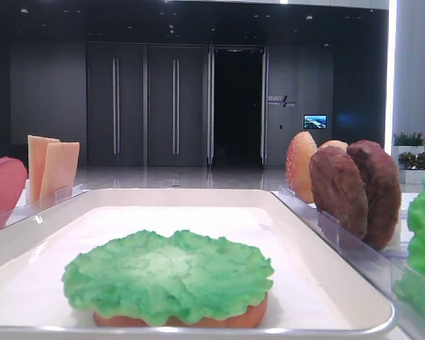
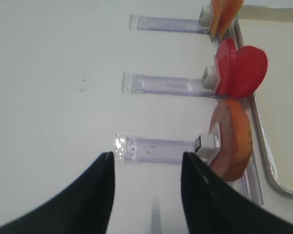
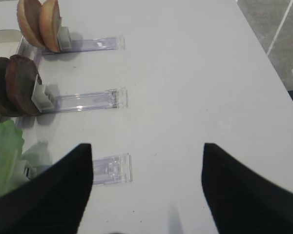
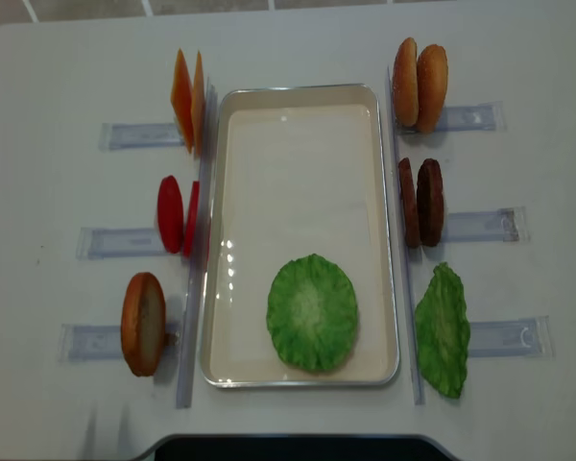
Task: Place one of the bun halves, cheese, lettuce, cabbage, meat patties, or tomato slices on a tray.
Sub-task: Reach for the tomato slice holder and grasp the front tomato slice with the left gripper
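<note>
The white tray (image 4: 300,115) lies lengthwise in the middle of the counter (image 4: 67,77), and everything else can be placed against it. Inside it, toward its near end and slightly right of centre, a ruffled green lettuce (image 4: 312,313) leaf lies flat on an orange-tan bun half (image 1: 227,318); from the low exterior view only the bun's edge shows beneath the leaf. The rest of the tray floor is bare.

Along the tray's left rim, three clear plastic racks (image 4: 125,240) hold pieces standing on edge: the cheese (image 4: 188,101) slices by the far corner, the tomato slices (image 4: 177,215) beside the middle, and a single bun half (image 4: 143,324) by the near corner. Along the right rim, another pair of bun halves (image 4: 420,84) stands by the far corner, one of them speckled with seeds, the meat patties (image 4: 420,203) stand beside the middle, and a second green leaf (image 4: 443,330) stands by the near corner.

The left tool (image 2: 146,190) hovers over the counter left of the tray, near the lone bun half, its fingers apart and grasping nothing. The right tool (image 3: 146,185) hovers right of the tray, near the second green leaf, its fingers spread wide and empty.
</note>
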